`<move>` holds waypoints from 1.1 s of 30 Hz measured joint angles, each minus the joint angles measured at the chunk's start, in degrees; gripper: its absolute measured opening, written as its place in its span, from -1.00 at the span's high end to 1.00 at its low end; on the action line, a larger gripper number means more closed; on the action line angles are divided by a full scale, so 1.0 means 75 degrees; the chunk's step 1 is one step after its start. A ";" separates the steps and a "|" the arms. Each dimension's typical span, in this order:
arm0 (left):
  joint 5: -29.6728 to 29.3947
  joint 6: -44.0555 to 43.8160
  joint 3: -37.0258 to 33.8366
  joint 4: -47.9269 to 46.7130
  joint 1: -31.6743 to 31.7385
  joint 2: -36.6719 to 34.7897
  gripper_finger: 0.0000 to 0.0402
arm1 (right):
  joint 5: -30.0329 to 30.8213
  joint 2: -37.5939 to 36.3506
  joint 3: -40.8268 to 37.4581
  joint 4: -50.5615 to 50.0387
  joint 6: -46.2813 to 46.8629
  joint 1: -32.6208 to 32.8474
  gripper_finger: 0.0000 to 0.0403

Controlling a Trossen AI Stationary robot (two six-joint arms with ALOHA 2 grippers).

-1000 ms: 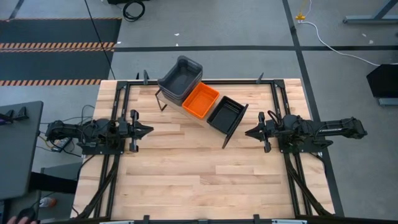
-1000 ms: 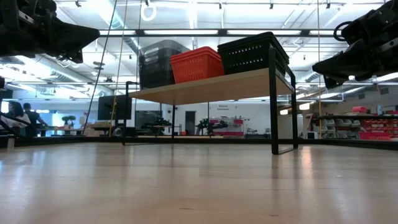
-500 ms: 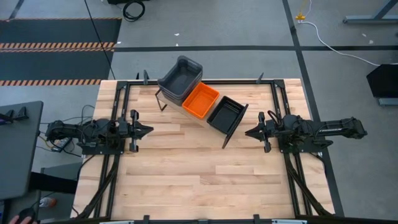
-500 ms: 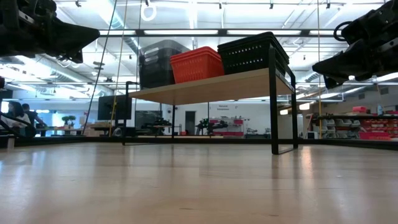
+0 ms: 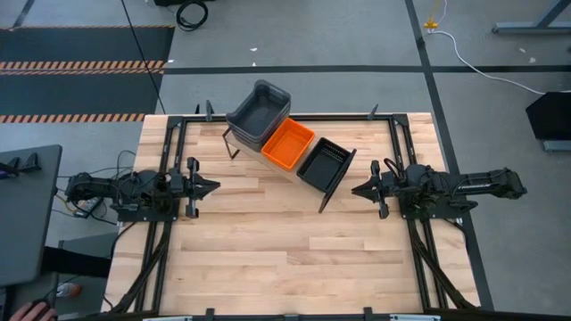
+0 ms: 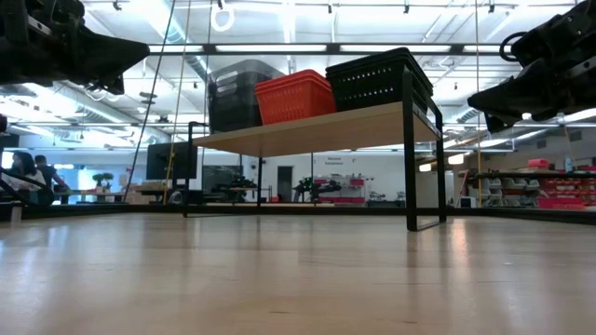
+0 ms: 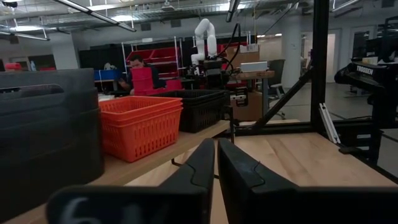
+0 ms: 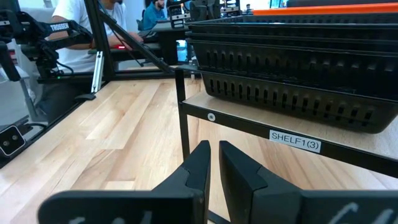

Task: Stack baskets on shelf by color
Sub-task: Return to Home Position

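The shelf (image 5: pixel 332 190) stands slantwise at the table's far middle, a light-wood plank (image 6: pixel 317 128) on black end frames. On it rest three stacks of baskets: grey (image 5: pixel 258 113), orange (image 5: pixel 287 144) and black slotted (image 5: pixel 321 164). They also show in the low view as grey (image 6: pixel 231 98), orange (image 6: pixel 294 98) and black (image 6: pixel 380 81). My left gripper (image 5: pixel 215 186) hovers shut at the table's left, apart from the shelf. My right gripper (image 5: pixel 354 189) hovers shut at the right, near the shelf's black-basket end. Both touch nothing.
A black metal frame (image 5: pixel 393 125) runs along the table's edges and beside each arm base. The near half of the tabletop (image 5: pixel 285 259) is bare wood. A person's hand (image 5: pixel 34 312) shows at the near-left corner, off the table. People sit in the room beyond.
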 joint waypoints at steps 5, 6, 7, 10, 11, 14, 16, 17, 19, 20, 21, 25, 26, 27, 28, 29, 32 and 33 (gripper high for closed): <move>-0.0001 -0.0003 0.0000 0.0003 0.0001 0.0000 0.83 | 0.0002 0.0002 0.0000 0.0001 -0.0006 0.0001 0.81; -0.0002 0.0000 0.0000 0.0001 0.0001 -0.0001 0.83 | 0.0000 0.0000 0.0000 0.0001 -0.0004 0.0002 0.81; -0.0001 0.0003 0.0000 0.0003 -0.0001 0.0000 0.83 | 0.0001 0.0002 0.0000 -0.0001 0.0000 0.0002 0.81; -0.0002 0.0000 0.0000 0.0000 0.0001 0.0000 0.85 | -0.0001 0.0000 0.0000 0.0001 -0.0009 -0.0001 0.81; -0.0002 0.0000 0.0000 0.0000 0.0001 0.0000 0.86 | 0.0001 0.0002 0.0000 -0.0002 -0.0009 0.0001 0.81; -0.0002 -0.0001 0.0000 0.0003 0.0001 0.0000 0.88 | 0.0001 0.0002 0.0000 0.0000 -0.0003 -0.0001 0.81; -0.0002 0.0000 0.0000 0.0001 0.0000 0.0000 0.88 | 0.0001 0.0002 0.0000 -0.0001 -0.0010 0.0001 0.81; 0.0001 0.0003 -0.0003 0.0000 0.0001 -0.0003 0.88 | 0.0001 0.0001 0.0000 -0.0001 -0.0006 0.0001 0.81; -0.0002 0.0000 0.0000 0.0000 0.0001 0.0000 0.88 | 0.0000 0.0002 0.0000 -0.0001 -0.0003 -0.0001 0.81; -0.0002 0.0000 0.0000 0.0003 0.0000 0.0000 0.87 | 0.0002 0.0002 0.0000 0.0001 -0.0009 -0.0001 0.81; -0.0002 0.0005 0.0000 0.0001 0.0001 -0.0002 0.86 | 0.0002 0.0002 0.0000 0.0001 -0.0012 -0.0001 0.81; -0.0002 0.0004 0.0000 0.0000 0.0001 0.0000 0.84 | 0.0000 0.0001 0.0000 -0.0001 -0.0012 0.0001 0.81; -0.0001 0.0005 0.0000 0.0003 0.0001 -0.0001 0.83 | 0.0002 0.0001 0.0000 0.0001 -0.0014 0.0001 0.81; -0.0002 0.0003 0.0000 0.0003 -0.0001 0.0000 0.83 | 0.0000 0.0002 0.0000 -0.0001 -0.0015 0.0002 0.81; -0.0002 0.0000 -0.0002 0.0001 0.0000 -0.0002 0.83 | 0.0002 0.0002 0.0000 0.0000 -0.0015 0.0000 0.81; -0.0001 0.0001 -0.0001 0.0001 0.0001 -0.0001 0.84 | 0.0000 0.0002 0.0000 -0.0002 -0.0015 0.0002 0.81; 0.0001 0.0000 -0.0002 0.0003 -0.0001 0.0000 0.86 | 0.0002 -0.0001 0.0000 -0.0002 -0.0015 -0.0001 0.81; 0.0000 0.0001 -0.0001 0.0002 0.0001 0.0000 0.86 | 0.0002 0.0002 0.0000 -0.0002 -0.0015 -0.0001 0.81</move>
